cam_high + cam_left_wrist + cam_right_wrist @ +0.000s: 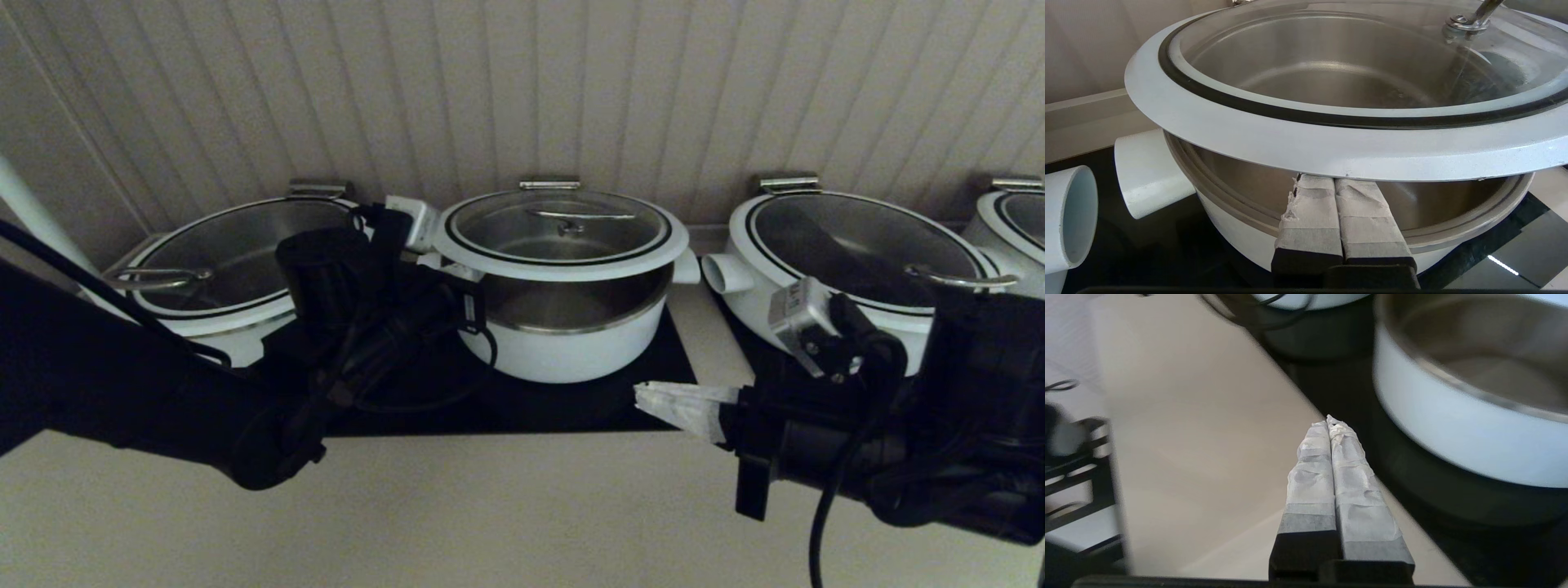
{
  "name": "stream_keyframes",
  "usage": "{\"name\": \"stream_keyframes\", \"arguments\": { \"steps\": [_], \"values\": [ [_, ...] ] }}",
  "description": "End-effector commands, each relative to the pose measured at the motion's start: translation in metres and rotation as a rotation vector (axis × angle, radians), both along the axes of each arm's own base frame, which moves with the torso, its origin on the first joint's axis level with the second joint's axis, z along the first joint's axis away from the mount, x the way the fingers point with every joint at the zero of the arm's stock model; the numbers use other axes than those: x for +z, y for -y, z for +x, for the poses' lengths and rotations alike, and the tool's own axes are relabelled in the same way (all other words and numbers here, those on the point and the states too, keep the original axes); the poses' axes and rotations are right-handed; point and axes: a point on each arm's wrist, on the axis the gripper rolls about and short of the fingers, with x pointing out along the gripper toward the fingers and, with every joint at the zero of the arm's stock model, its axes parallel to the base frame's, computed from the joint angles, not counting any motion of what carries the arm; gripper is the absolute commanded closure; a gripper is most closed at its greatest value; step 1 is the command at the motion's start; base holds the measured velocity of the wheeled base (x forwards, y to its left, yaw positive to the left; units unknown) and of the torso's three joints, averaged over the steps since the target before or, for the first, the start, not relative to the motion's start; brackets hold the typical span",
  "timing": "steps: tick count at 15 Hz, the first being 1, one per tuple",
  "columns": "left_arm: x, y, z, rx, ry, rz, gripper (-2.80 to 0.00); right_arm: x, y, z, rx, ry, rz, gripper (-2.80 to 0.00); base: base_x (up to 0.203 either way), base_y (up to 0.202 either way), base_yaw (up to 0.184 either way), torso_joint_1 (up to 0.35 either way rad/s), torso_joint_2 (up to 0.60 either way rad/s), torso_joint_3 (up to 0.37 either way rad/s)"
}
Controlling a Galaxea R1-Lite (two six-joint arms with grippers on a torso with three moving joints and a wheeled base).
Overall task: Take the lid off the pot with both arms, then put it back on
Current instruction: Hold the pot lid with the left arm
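Observation:
The glass lid [559, 233] with its white rim and steel bar handle hangs above the middle white pot [571, 347]. A gap at the front and left shows the pot's steel inside. My left gripper [434, 263] is shut, its wrapped tips pressed together under the lid's left rim [1331, 151], above the pot's rim [1453, 237]. The left gripper [1336, 179] grasps nothing. My right gripper [645, 396] is shut and empty, low over the counter at the pot's front right, apart from the pot [1453, 428] and the lid. The right gripper [1328, 420] points past the pot's side.
A lidded white pot [229, 253] stands left of the middle one, its stub [1065, 220] close to the middle pot's stub handle [1147, 171]. Two more lidded pots [857, 245] [1012, 220] stand right. All sit on a black cooktop [571, 412]; beige counter [490, 506] lies in front.

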Motion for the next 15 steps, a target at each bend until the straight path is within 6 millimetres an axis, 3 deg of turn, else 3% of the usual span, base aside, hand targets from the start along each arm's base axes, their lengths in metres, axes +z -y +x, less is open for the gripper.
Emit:
{"name": "stream_keyframes", "arguments": {
  "steps": [1, 15],
  "values": [
    [0.001, -0.002, 0.000, 0.005, 0.006, -0.005, 0.00, -0.014, -0.002, 0.013, -0.049, 0.031, 0.017, 0.00, 0.000, 0.000, 0.000, 0.000, 0.00, 0.000],
    [0.001, -0.004, 0.001, 0.011, 0.007, -0.002, 0.00, -0.017, 0.009, 0.063, -0.227, 0.069, 0.025, 0.00, 0.000, 0.000, 0.000, 0.000, 0.00, 0.000]
  ]
}}
